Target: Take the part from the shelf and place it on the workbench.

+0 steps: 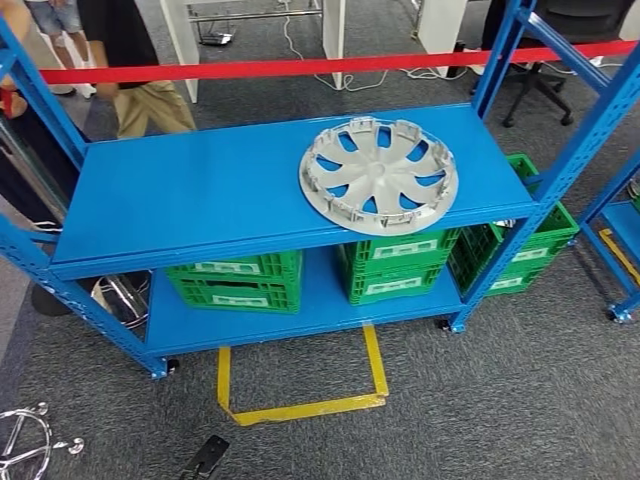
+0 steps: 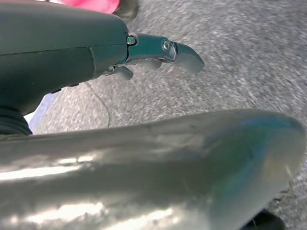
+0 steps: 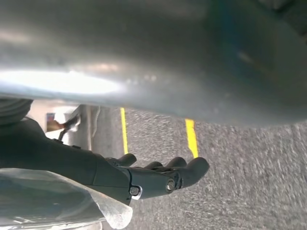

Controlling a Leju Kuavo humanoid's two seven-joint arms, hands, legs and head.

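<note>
Head view: blue shelf point(image 1: 189, 190), two tiers. The part, a grey hubcap point(image 1: 378, 173), lies flat on the top tier, right of centre, its near edge reaching the tier's front lip. Nothing touches it. Lower tier holds two stacks of green crates point(image 1: 235, 281) side by side; a third stack point(image 1: 528, 240) sits on the floor at the shelf's right end. Red tape point(image 1: 302, 68) stretches across behind the shelf. Yellow tape point(image 1: 302, 408) marks a square on the grey carpet in front. A person point(image 1: 136, 60) stands behind the shelf at upper left, legs and torso only.

Left wrist view: left hand point(image 2: 108, 52) over grey carpet, dark fingers point(image 2: 181, 50) stretched out straight, holding nothing, touching nothing.

Right wrist view: right hand point(image 3: 145, 177) likewise over carpet, fingers point(image 3: 188, 170) extended with a slight curl, nothing in them. Yellow floor lines point(image 3: 191, 136) beyond.
</note>
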